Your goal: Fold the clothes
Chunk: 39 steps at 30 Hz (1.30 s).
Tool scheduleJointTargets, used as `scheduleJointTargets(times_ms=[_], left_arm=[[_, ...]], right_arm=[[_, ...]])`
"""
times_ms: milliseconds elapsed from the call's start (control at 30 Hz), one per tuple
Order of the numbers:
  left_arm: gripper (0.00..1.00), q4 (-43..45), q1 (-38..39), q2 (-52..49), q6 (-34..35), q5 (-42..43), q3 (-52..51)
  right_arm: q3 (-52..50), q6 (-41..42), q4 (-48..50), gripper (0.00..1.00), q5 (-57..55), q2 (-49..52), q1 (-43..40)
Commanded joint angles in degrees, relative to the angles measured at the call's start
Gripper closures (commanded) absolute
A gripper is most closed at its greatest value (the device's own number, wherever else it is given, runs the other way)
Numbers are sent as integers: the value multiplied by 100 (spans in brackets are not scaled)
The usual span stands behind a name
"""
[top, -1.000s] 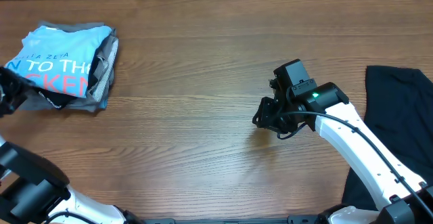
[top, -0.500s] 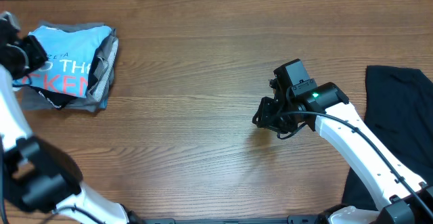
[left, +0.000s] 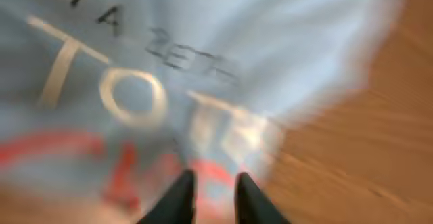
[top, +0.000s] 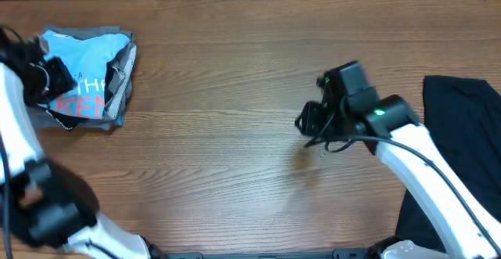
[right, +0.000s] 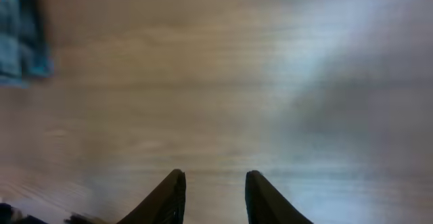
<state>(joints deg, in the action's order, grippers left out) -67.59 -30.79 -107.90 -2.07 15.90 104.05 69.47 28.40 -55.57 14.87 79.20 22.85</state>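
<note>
Upper left of the overhead frame: the sky-blue T-shirt (top: 88, 52) lies folded on top of a small stack on the wooden table (top: 219, 142). A grey shirt (top: 125, 83) shows along the stack's right edge, and a dark layer (top: 56, 118) peeks out at its lower edge.

Your left gripper (top: 48, 79) sits over the left half of that stack and covers part of the print. In the left wrist view its two dark fingers (left: 181, 195) point at the blue cloth (left: 284, 34) with only a narrow gap between them. No fabric shows pinched there, though the frame is badly blurred.

Your right gripper (top: 308, 122) is right of centre, over bare wood, well apart from the stack. The right wrist view shows its fingers (right: 172, 195) parted and only table (right: 216, 95) between them. A blue strip at that frame's upper left (right: 17, 41) is probably the stack, but is too blurred to confirm.

Right edge, overhead: a black garment (top: 458, 126) lies spread out and unfolded, with your right arm (top: 423, 173) crossing its lower left.

Writing: overhead, white "TH" and pink-red "KEN", the rest hidden by the gripper. Wrist view: large white "TO", smaller dark "A ZET" above it, and red strokes below that cannot be read.
</note>
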Motion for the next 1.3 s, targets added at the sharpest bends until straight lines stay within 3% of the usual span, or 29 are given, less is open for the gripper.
scheduleJointTargets(times_ms=[0, 100, 133, 167, 233, 267, 333, 367, 500, 600, 833, 1033, 1200, 1267], left_arm=[[59, -457, 339, 1851, -577, 739, 562], [47, -981, 697, 2872, -726, 809, 568], [44, -1174, 809, 3152, -824, 791, 568], [0, -1502, 977, 3593, -966, 765, 568], [0, -1805, 1095, 4044, -999, 702, 566], [0, -1956, 1110, 4275, -997, 610, 566], [0, -2203, 1110, 4625, -992, 431, 566], [0, -2328, 1110, 4780, -990, 302, 566], [0, -2739, 1110, 5143, -990, 81, 566], [0, -2647, 1110, 5259, -866, 450, 566], [0, -2817, 1110, 5246, -866, 448, 555], [0, -2817, 1110, 5246, -866, 448, 555], [0, -2817, 1110, 5246, -866, 448, 555], [0, -2817, 1110, 5246, -866, 450, 555]], right_arm=[[879, -608, 35, 67, -181, -704, -11], [1386, -791, 35, 66, -245, -1097, -11], [1519, -791, 35, 61, -293, -1231, -11], [1670, -911, 42, 52, -339, -1447, -11], [1781, -1095, 48, 43, -350, -1735, -11], [1794, -1093, 50, 34, -348, -1860, -11], [1794, -1088, 24, 2, -348, -2122, -11], [1794, -1086, -9, 0, -348, -2210, -11], [1794, -1086, -284, 0, -341, -2470, -11], [1794, -1086, -592, 0, -328, -2509, -11], [1792, -1049, -1248, 0, -136, -2503, -11], [1869, -1095, -1261, 0, -988, -2520, -11], [1926, -1923, -1106, 0, -1335, -2695, -17], [1687, -2581, -391, 0, -1414, -3021, -273]])
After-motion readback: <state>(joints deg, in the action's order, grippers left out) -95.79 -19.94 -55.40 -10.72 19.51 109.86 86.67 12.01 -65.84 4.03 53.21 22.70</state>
